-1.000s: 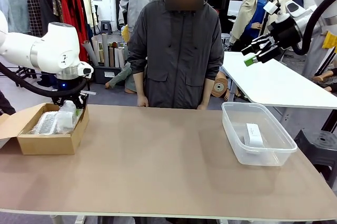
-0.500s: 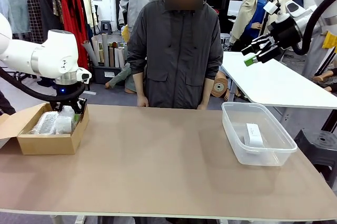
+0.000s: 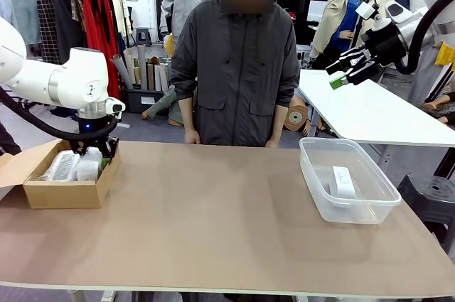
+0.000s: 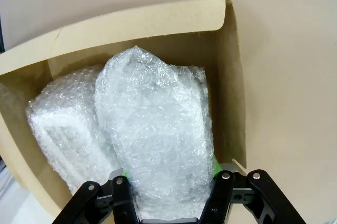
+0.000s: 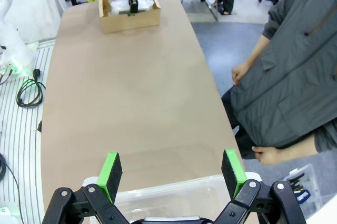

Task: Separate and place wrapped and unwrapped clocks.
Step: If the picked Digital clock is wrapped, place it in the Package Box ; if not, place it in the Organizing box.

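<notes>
My left gripper is down in the brown cardboard box at the table's left, shut on a bubble-wrapped clock. In the left wrist view its fingers clamp that wrapped clock near its lower end. A second wrapped clock lies beside it against the box wall. The bare white clock lies inside the clear tub at the right. High above the tub, my right gripper hangs open and holds nothing; its green pads stand wide apart.
A person stands at the table's far edge, hands low by the rim. The broad brown tabletop stretches between box and tub. A white table sits behind at the right. The box shows far off in the right wrist view.
The left arm has come down, lowering the wrapped clock from above the box rim into the box beside the other one. The right arm has not moved.
</notes>
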`<state>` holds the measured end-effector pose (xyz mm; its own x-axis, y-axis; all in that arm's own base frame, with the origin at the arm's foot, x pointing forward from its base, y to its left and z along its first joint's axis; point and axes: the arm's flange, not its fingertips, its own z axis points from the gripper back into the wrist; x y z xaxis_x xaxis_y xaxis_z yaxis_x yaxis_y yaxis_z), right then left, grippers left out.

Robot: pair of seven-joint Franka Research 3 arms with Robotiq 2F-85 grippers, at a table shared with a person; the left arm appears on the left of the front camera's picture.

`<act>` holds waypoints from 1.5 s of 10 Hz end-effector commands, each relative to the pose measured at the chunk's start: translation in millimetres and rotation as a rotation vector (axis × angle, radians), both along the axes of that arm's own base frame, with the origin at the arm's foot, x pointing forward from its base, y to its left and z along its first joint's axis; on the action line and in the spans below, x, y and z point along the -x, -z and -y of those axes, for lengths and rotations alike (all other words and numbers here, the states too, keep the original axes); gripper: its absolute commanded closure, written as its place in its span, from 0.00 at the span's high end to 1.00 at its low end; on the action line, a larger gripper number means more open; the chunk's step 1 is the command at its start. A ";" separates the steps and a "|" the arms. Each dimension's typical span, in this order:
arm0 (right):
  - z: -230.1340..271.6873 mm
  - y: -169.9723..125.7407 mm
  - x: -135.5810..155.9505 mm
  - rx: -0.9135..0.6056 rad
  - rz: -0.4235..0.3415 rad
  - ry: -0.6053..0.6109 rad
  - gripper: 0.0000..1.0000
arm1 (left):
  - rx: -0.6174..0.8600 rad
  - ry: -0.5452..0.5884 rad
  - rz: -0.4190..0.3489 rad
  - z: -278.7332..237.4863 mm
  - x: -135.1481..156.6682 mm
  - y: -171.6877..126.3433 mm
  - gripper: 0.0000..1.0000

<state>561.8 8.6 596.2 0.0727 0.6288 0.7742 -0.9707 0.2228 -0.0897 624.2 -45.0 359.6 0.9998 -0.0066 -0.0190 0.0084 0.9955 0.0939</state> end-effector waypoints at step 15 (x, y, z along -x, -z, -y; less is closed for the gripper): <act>-0.2 -0.8 1.8 -0.002 0.004 -0.005 1.00 | 0.005 -0.034 -0.007 -5.5 1.9 -24.5 1.00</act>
<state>561.8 8.6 596.2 0.0728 0.6288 0.7742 -0.9707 0.2228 -0.0897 628.6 -40.9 375.4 0.9997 0.0071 -0.0235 -0.0047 0.9951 0.0988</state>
